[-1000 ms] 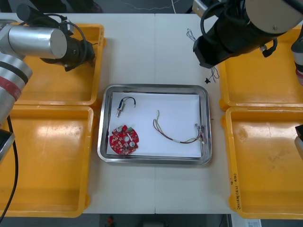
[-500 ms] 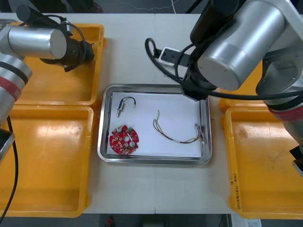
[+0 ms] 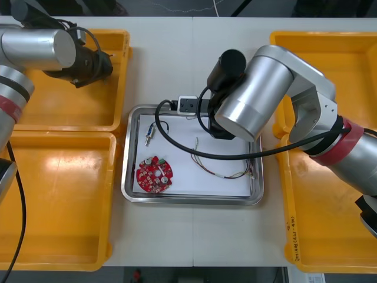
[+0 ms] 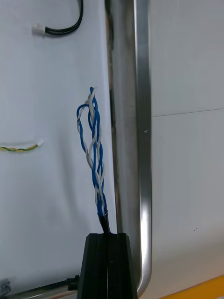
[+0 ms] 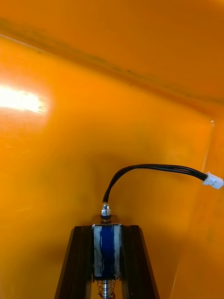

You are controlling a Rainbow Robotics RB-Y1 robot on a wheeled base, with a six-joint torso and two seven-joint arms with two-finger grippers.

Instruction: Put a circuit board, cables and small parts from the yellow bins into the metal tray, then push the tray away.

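In the right wrist view my right gripper (image 4: 108, 236) is shut on a twisted blue and white cable (image 4: 94, 149), which hangs over the white inside of the metal tray (image 4: 141, 117) just within its rim. From the front, the right arm covers the far middle of the tray (image 3: 191, 200). The tray holds a round red circuit board (image 3: 155, 174), a small metal part with a black cable (image 3: 151, 133) and a red and yellow cable (image 3: 221, 168). My left gripper (image 5: 106, 230) is shut on a small metal part (image 5: 106, 245) with a black cable (image 5: 154, 169), inside the far left yellow bin (image 3: 70, 112).
Yellow bins flank the tray: near left (image 3: 59, 200), far right (image 3: 336, 59) and near right (image 3: 330, 206). Bare table lies beyond the tray and in front of it. The right arm's own black cabling loops over the tray's far left part.
My right arm has swung from the far right bin to over the tray, carrying the blue and white cable. The left gripper has shut on the small metal part in the far left bin.
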